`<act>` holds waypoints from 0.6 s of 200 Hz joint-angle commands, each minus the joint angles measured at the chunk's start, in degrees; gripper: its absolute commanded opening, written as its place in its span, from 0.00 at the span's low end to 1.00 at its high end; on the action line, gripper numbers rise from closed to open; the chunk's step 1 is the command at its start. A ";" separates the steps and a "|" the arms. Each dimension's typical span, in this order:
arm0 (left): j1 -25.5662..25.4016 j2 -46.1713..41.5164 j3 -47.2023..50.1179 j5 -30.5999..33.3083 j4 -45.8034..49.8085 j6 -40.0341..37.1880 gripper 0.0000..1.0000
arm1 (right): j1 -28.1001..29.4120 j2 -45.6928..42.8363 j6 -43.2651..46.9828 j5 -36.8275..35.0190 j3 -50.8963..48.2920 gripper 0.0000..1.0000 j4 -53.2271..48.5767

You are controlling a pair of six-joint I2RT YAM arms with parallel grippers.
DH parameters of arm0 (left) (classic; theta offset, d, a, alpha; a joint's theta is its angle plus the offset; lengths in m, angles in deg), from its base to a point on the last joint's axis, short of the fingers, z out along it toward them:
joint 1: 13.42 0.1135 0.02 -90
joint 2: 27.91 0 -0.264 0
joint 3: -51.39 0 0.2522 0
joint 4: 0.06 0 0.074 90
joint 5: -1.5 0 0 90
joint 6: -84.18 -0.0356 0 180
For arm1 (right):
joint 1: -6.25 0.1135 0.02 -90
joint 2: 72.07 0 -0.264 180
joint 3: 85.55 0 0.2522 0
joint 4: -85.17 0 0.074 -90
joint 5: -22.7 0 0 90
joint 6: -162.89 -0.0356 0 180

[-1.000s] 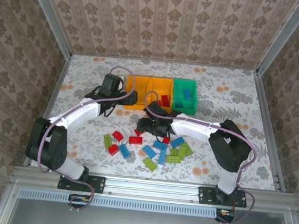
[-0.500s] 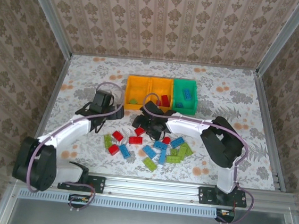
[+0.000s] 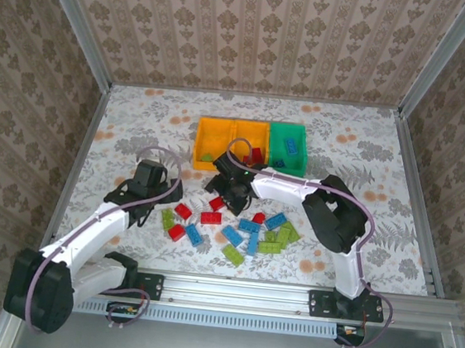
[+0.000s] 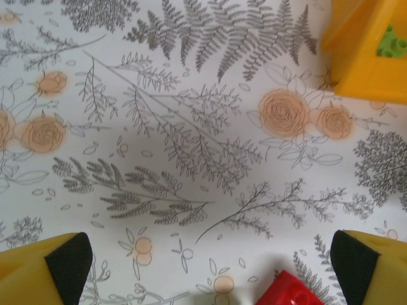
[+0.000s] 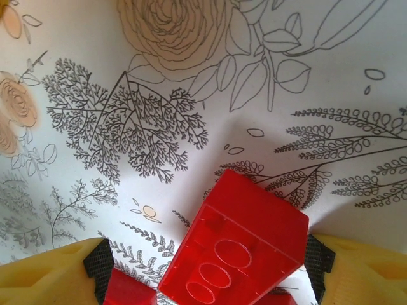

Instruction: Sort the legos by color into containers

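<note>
My right gripper (image 5: 210,264) is closing on a red lego (image 5: 241,244) that sits tilted, hollow underside toward the camera, on the table. From above, the right gripper (image 3: 223,196) sits just in front of the bins. My left gripper (image 4: 206,267) is open over bare cloth, with a red lego (image 4: 289,291) at its lower edge; from above the left gripper (image 3: 167,190) is left of the loose legos (image 3: 247,230). The left orange bin (image 3: 201,142) holds a lime lego, the middle orange bin (image 3: 252,126) holds red ones, and the green bin (image 3: 290,128) holds blue ones.
Red, blue and lime legos lie scattered in front of the bins, from a lime one (image 3: 167,217) on the left to a lime one (image 3: 289,231) on the right. A corner of the orange bin (image 4: 369,57) shows in the left wrist view. Metal rails edge the table.
My left arm has drawn back from the left orange bin toward the near left. My right gripper has shifted slightly left.
</note>
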 commanded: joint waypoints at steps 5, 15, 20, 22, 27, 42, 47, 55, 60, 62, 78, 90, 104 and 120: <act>0.23 -2.18 1.06 -0.15 2.64 0.98 1.00 | 0.14 5.11 -3.26 2.19 3.66 0.81 -5.74; 0.29 -2.69 1.06 -0.28 3.24 0.84 1.00 | 0.20 6.18 -3.53 2.20 5.12 0.81 -6.59; 0.37 -2.99 1.06 -0.35 3.42 0.71 1.00 | 0.21 6.71 -3.72 2.41 5.78 0.80 -8.24; 0.37 -3.16 1.06 -0.33 3.47 0.65 1.00 | 0.17 6.84 -3.80 2.49 6.05 0.80 -8.58; 0.38 -3.39 1.07 -0.52 3.58 0.49 1.00 | 0.17 7.35 -4.10 2.71 6.58 0.80 -9.24; 0.49 -4.26 1.14 -0.61 3.83 0.19 1.00 | 0.14 8.31 -4.77 3.02 7.83 0.77 -10.82; 0.47 -4.53 1.21 -0.78 3.76 0.20 1.00 | 0.14 8.40 -4.87 3.05 8.07 0.76 -11.48; 0.49 -4.69 1.38 -0.90 3.80 0.20 1.00 | 0.08 8.57 -4.96 2.97 8.39 0.74 -12.51; 0.47 -4.84 1.41 -0.92 3.91 0.36 1.00 | -0.05 8.66 -5.01 2.96 8.48 0.73 -13.15; 0.47 -4.92 1.48 -0.93 3.95 0.44 1.00 | -0.08 8.67 -5.04 2.97 8.48 0.72 -13.42; 0.57 -5.10 1.72 -0.84 4.62 0.87 1.00 | -0.56 8.69 -5.30 2.99 8.05 0.67 -14.37; 0.62 -5.43 2.14 -0.87 5.18 1.34 1.00 | -0.94 8.68 -5.25 3.08 7.80 0.62 -14.42; 0.55 -5.94 2.66 -0.98 5.42 1.60 1.00 | -1.48 8.89 -4.76 2.72 8.00 0.56 -14.68; 0.55 -6.74 2.56 -0.70 5.94 1.62 1.00 | -2.16 8.77 -3.99 1.95 8.05 0.48 -15.01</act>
